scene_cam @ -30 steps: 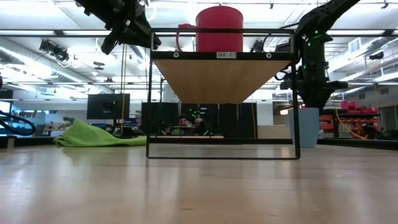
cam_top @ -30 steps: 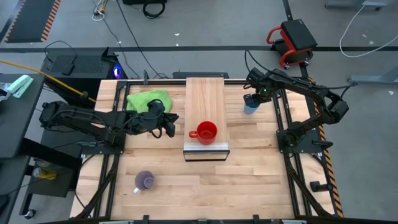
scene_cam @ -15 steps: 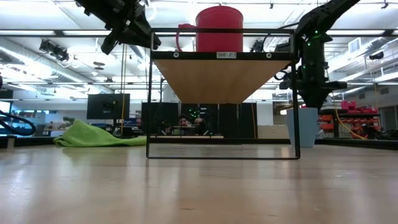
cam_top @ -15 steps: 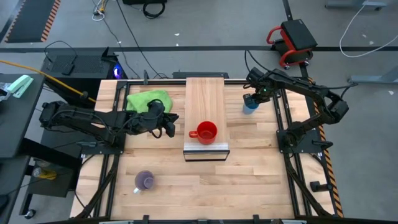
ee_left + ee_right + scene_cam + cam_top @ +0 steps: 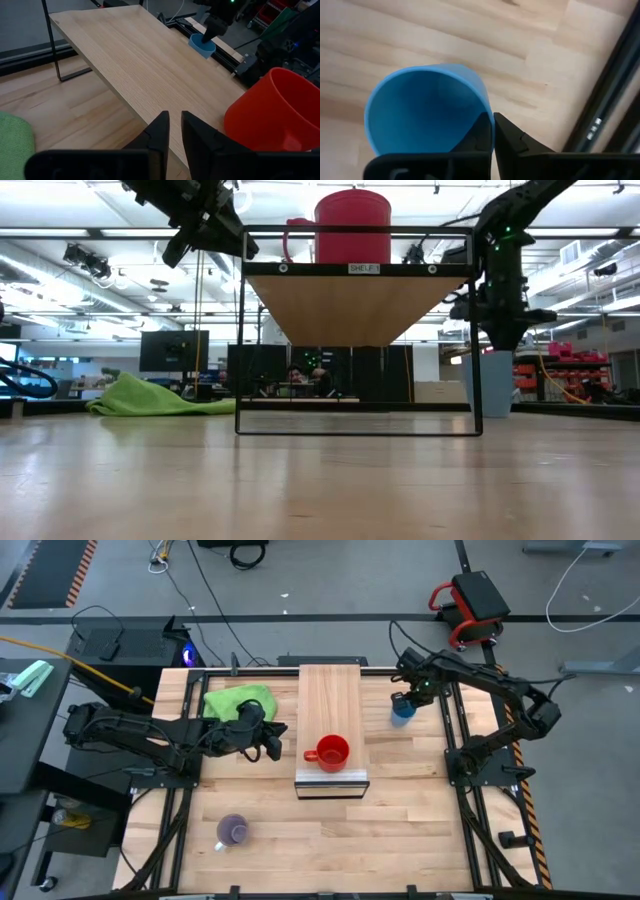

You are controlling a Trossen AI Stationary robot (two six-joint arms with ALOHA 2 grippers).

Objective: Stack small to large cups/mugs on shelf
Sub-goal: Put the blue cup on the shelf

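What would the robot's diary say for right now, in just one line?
right gripper shut on blue cup rim, right of shelf | left gripper slightly open, beside shelf | red mug on shelf | purple mug on table

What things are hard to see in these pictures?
- Purple mug: seen only in the high view, too small to show its handle clearly.
- Red mug: cut off by the left wrist picture's edge.
- Blue cup: in the low view, the right pincer hides its rim.
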